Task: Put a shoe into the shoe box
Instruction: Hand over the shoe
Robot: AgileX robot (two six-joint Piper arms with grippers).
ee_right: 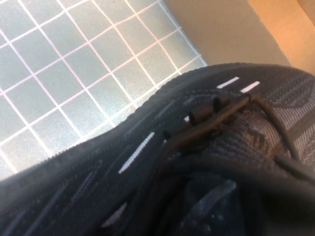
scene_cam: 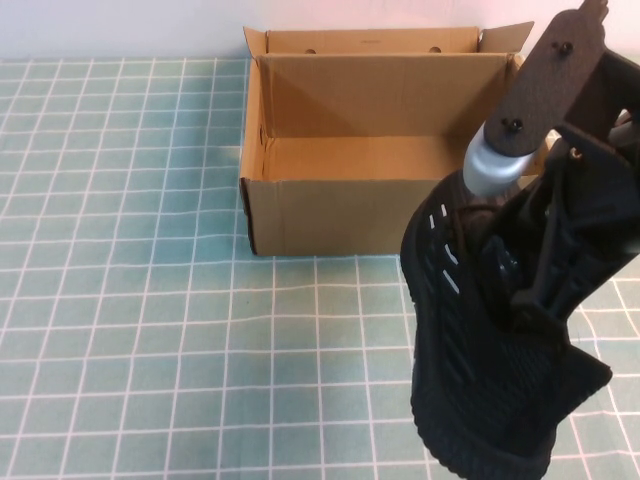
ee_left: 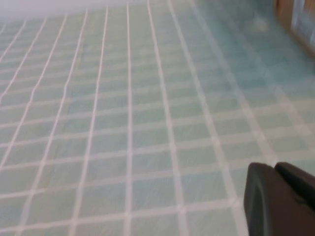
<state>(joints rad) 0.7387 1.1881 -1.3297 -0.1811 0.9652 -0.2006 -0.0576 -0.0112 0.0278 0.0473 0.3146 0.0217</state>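
The right hand (scene_cam: 520,265) is clenched on the shoe (scene_cam: 490,350), gripping inside its collar and holding it lifted, long axis steeply tilted, toe toward the box. The shoe box (scene_cam: 330,215) stands open just beyond it, toward the robot's left, so the carry looks forward and inward. The left hand (ee_left: 283,196) is clenched empty, low over the checked green table.
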